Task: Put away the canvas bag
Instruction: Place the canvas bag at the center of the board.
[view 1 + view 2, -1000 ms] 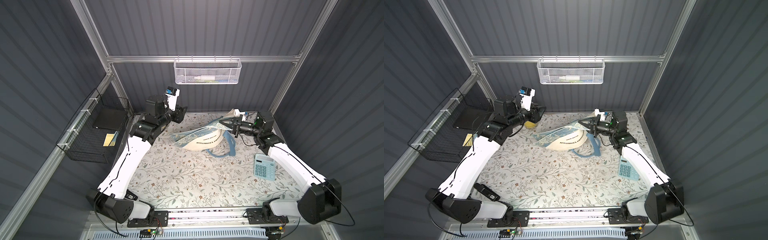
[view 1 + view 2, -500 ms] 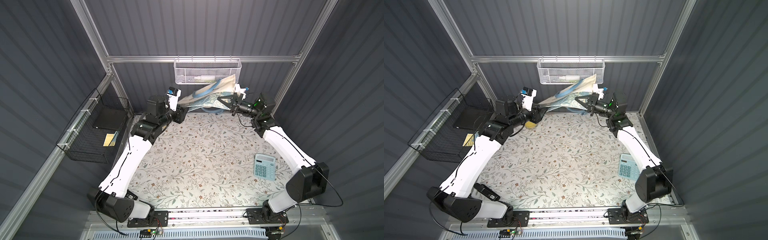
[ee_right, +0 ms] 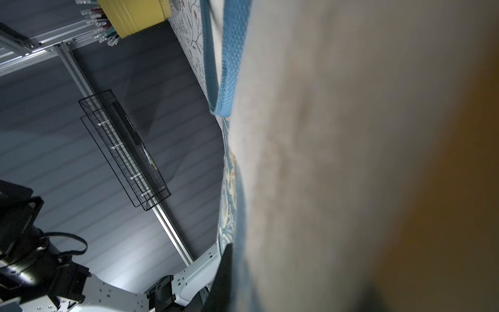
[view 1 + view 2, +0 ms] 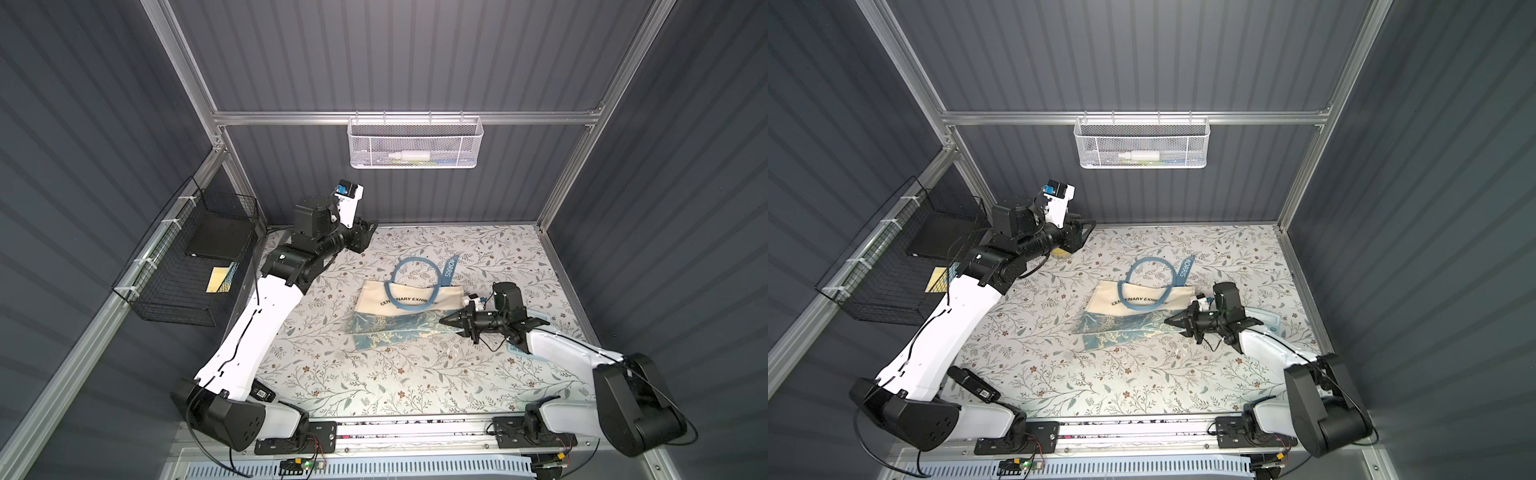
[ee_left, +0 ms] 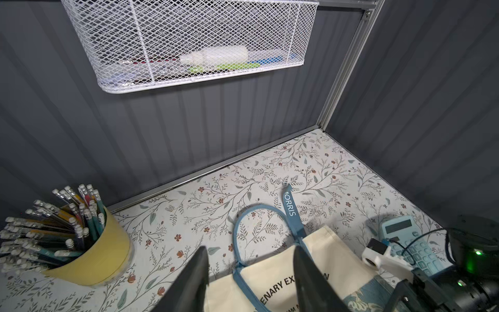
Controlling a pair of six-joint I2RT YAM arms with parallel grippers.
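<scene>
the left arm (image 4: 257,324) and right arm (image 4: 565,349) had white shells, black joints, thin black cables and small visible screws.

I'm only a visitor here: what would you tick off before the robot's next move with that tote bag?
1. canvas bag resting on the table: ok.
2. right gripper, jaws closed at the floral band, holding fabric: cannot tell.
3. left gripper, jaws open and empty: ok.
4. blue handles gathered: not ok, they sprawl loose.
5. calculator clear of the right arm: not ok, the arm hangs over it.
6. pencil cup upright, apart from the bag: ok.
</scene>
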